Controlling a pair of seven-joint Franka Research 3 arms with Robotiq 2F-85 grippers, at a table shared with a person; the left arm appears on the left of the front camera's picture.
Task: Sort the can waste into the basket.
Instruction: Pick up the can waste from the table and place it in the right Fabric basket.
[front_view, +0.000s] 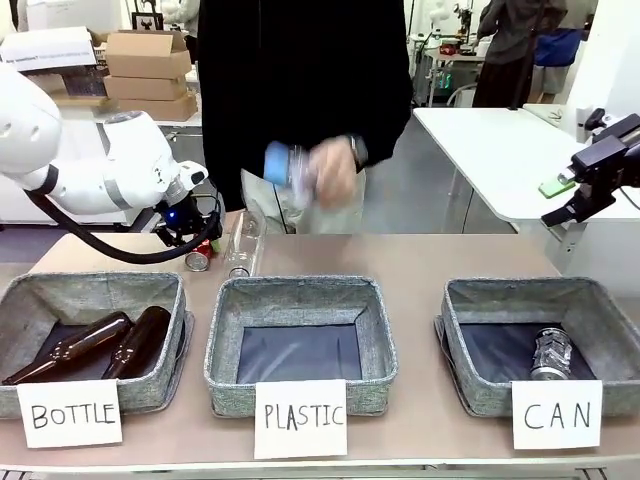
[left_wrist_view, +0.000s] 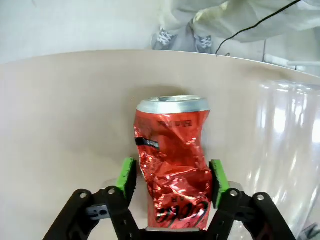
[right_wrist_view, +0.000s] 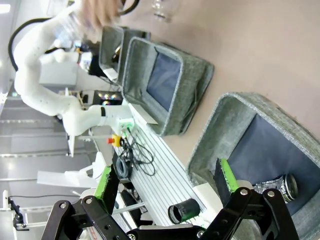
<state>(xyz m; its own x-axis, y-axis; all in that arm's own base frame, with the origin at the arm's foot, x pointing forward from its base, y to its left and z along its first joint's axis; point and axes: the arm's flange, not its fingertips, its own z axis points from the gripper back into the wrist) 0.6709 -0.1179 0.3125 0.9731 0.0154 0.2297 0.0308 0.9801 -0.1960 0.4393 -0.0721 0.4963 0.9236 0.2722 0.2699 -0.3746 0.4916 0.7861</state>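
The crushed red can (left_wrist_view: 172, 165) lies on the table at the far left, seen small under the left arm (front_view: 198, 261). My left gripper (left_wrist_view: 172, 180) is closing on it, a green pad on each side; it hangs low over the table (front_view: 193, 245). The dark and silver can (front_view: 550, 352) lies inside the grey CAN basket (front_view: 455, 345) at the front right, and shows again (right_wrist_view: 281, 187) in that basket (right_wrist_view: 220, 130) in the right wrist view. My right gripper (right_wrist_view: 165, 182) is open and holds nothing, raised beyond the table's right edge (front_view: 558, 200).
A clear plastic bottle (front_view: 241, 245) lies just right of the red can. The person's hand (front_view: 330, 175) holds another clear bottle with a blue cap (front_view: 285, 165) above the far edge. The BOTTLE basket (front_view: 20, 300) holds two brown bottles. The PLASTIC basket (front_view: 225, 340) stands in the middle.
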